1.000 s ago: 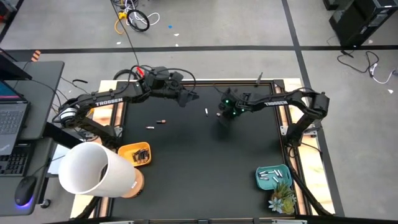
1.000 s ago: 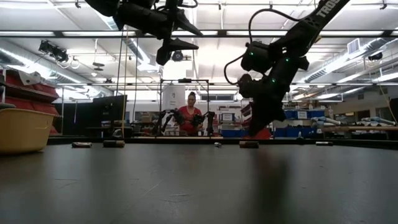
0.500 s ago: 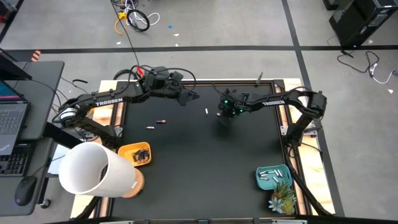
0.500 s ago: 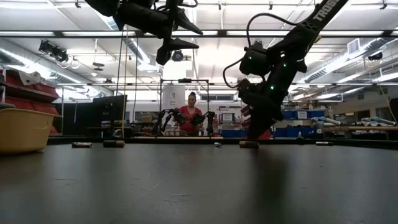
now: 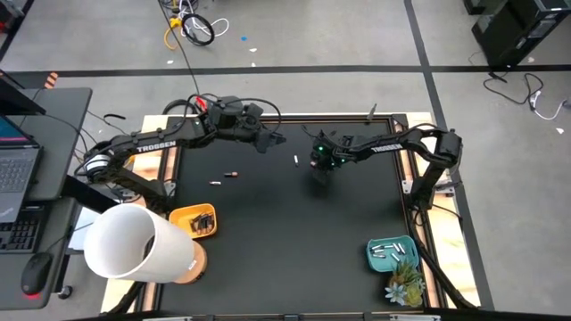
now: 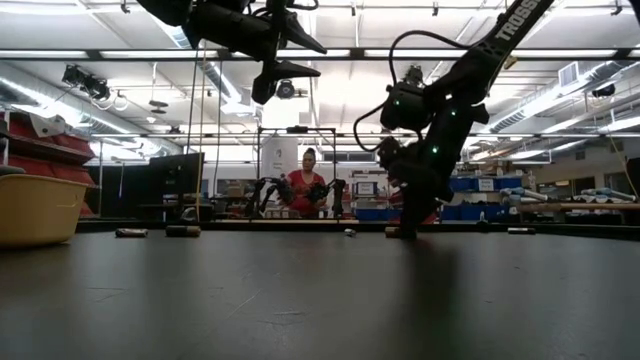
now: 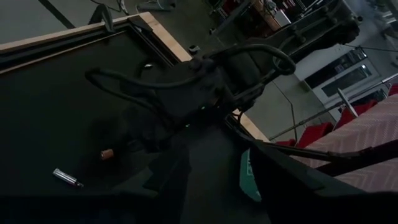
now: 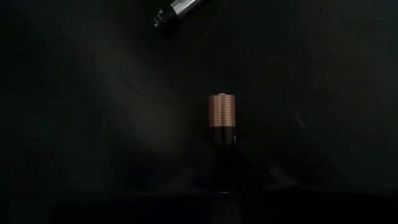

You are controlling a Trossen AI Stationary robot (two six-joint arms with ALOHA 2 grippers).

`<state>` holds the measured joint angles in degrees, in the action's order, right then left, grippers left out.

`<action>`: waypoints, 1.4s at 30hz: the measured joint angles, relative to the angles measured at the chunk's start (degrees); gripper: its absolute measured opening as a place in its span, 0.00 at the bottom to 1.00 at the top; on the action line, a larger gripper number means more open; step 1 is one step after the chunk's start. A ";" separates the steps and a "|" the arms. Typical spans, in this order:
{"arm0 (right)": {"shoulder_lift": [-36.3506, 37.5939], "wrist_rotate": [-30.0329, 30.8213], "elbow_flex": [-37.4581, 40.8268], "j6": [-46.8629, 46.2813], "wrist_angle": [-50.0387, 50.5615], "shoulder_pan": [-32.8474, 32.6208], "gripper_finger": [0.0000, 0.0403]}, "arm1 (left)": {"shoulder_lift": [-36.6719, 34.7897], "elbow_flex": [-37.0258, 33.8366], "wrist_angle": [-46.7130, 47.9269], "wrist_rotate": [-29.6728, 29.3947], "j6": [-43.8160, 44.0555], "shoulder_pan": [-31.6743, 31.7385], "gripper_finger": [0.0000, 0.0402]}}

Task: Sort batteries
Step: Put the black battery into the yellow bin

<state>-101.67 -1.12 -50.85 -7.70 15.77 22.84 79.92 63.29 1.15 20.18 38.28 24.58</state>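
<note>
Down went the right hand over that last second, dropping from just above the black desk until its tip met the mat near the far edge. Its wrist camera looked straight at a dark battery with a copper end, which ran back between the fingers; they had closed in on it, though whether they truly gripped it I could not tell. A silver battery lay just beyond it on the mat. Two more loose batteries waited on the left part of the desk, well apart from the arm. Sorted ones sat in the teal tray at the near right corner and the orange tray at the near left. High over the far left side, the left hand hung open and empty.
</note>
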 joint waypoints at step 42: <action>15.98 -12.26 0.39 -13.22 -0.67 -3.88 0.60 | 0.02 -0.02 5.49 6.73 -2.07 -0.22 0.46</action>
<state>-85.69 -13.38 -50.46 -20.92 15.09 18.96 79.94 63.26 6.64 26.92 36.21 24.36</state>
